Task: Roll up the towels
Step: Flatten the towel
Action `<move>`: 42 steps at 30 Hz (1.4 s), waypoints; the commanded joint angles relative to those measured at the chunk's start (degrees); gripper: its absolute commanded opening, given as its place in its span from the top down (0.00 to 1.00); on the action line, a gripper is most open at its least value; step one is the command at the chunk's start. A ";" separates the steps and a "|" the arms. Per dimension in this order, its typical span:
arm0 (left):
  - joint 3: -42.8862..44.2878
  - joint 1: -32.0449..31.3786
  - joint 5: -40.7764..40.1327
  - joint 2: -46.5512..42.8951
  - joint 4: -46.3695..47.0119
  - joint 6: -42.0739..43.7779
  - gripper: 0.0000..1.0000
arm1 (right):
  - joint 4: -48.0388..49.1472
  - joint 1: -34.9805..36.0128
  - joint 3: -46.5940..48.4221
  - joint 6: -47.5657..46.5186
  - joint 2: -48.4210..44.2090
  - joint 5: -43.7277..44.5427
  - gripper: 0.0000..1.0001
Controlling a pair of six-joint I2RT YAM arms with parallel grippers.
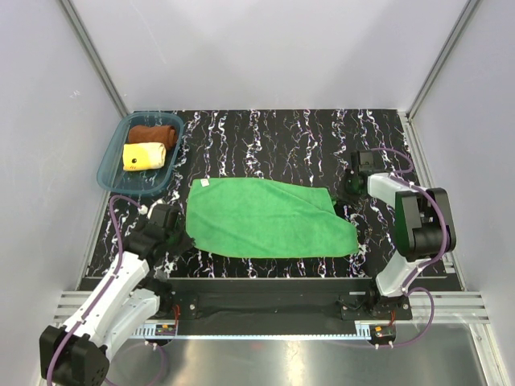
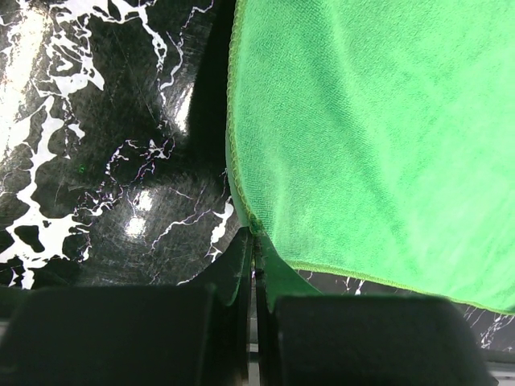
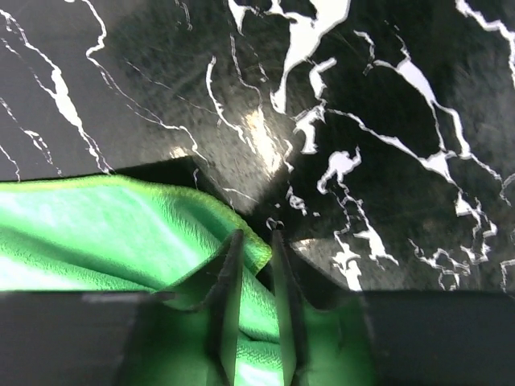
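Your left claw (image 1: 175, 231) sits at the near left corner of the green towel (image 1: 265, 217), and in the left wrist view the claw (image 2: 253, 251) is fully closed with that corner of the towel (image 2: 370, 137) pinched in the seam between its fingers; the rest of the cloth spreads forward and to the right of it, flat on the black marbled desk (image 1: 282, 137). Your right claw (image 1: 342, 199) is at the opposite end of the same towel. In its wrist view the claw (image 3: 255, 241) has its fingers only a narrow gap apart, and the rounded corner of the towel (image 3: 96, 233) lies in that gap, with the cloth trailing off to the left of the fingers. You cannot tell from here whether the pads are actually pressing the cloth or just standing around it. The towel lies opened out between the two claws, unrolled, its far edge slightly rumpled near the right claw. Well beyond your left claw, a translucent teal tray (image 1: 110, 157) rests at the far left of the desk, holding the rust-brown towel (image 1: 153, 132) and, on the side nearer that claw, the pale yellow towel (image 1: 145, 155), both rolled up.
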 commanded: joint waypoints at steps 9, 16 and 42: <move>1.24 -0.28 -0.05 -1.28 1.81 0.00 1.00 | -2.49 -0.07 2.12 -0.99 0.86 2.39 1.00; 1.32 -0.28 0.04 -1.81 1.72 0.00 1.00 | -7.07 -0.77 7.74 -3.45 -0.11 7.85 1.00; -0.17 -0.37 0.30 5.84 8.40 2.02 1.00 | -16.56 -3.85 38.68 -9.16 21.33 13.04 1.00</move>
